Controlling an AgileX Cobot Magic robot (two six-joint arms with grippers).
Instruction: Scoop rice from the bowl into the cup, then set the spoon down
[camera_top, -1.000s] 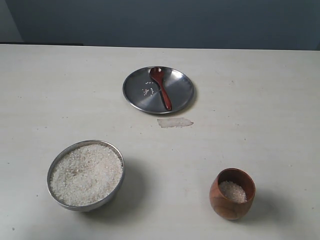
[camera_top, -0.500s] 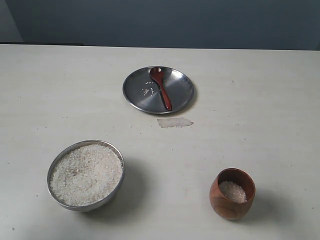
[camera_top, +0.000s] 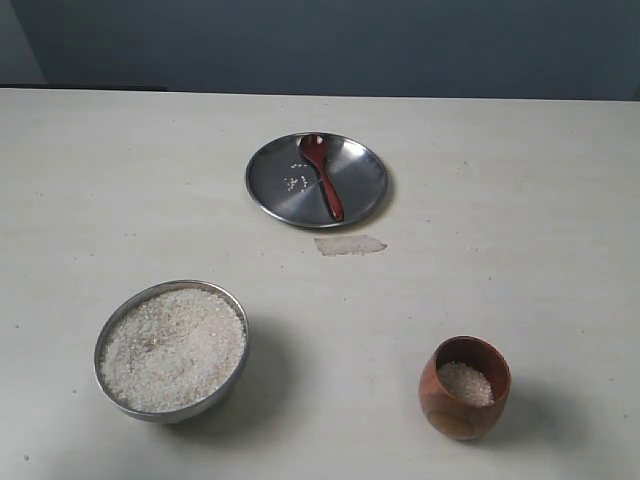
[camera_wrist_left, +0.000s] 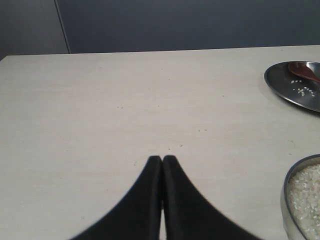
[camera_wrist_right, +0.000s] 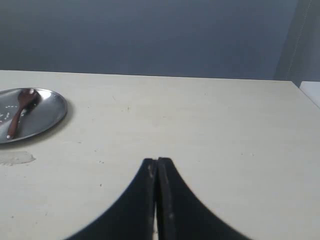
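The steel bowl (camera_top: 172, 350) stands at the front left of the table, heaped with white rice (camera_top: 172, 345); its rim (camera_wrist_left: 300, 200) shows in the left wrist view. At the front right is the small wooden cup (camera_top: 464, 386) with some rice (camera_top: 465, 382) inside. The dark wooden spoon (camera_top: 322, 174) lies on the flat steel plate (camera_top: 365, 185) at the back middle, also seen as spoon (camera_wrist_right: 20, 110) on the plate (camera_wrist_right: 47, 115). Neither gripper appears in the exterior view. My left gripper (camera_wrist_left: 162, 159) is shut and holds nothing. My right gripper (camera_wrist_right: 157, 161) is shut on nothing too.
A few loose grains (camera_top: 294, 182) lie on the plate beside the spoon. A pale smear (camera_top: 350, 245) marks the table just in front of the plate. A dark wall runs behind the table's far edge (camera_top: 320, 95).
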